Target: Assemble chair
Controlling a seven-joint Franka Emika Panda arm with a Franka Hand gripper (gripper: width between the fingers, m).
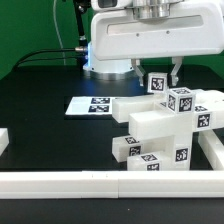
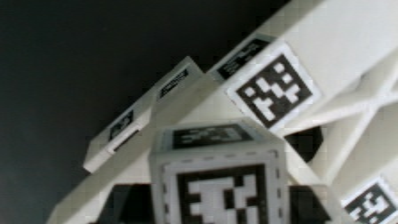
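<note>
The chair [image 1: 165, 130], a cluster of white tagged pieces partly joined, is sitting on the black worktop [image 1: 40, 135] toward the exterior view's right, pressed into the corner of the white rail [image 1: 100, 183]. The arm [image 1: 150, 40] is hanging right above it, and the claw [image 1: 160, 78] is reaching down around a small tagged block [image 1: 157, 83] at the top of the stack; the fingers are clamping it. The marker board [image 1: 92, 104] is lying flat just beside the chair, on the exterior view's left. In the wrist view, tagged blocks [image 2: 217, 180] and a slanted slab [image 2: 276, 85] are filling the frame at close range.
</note>
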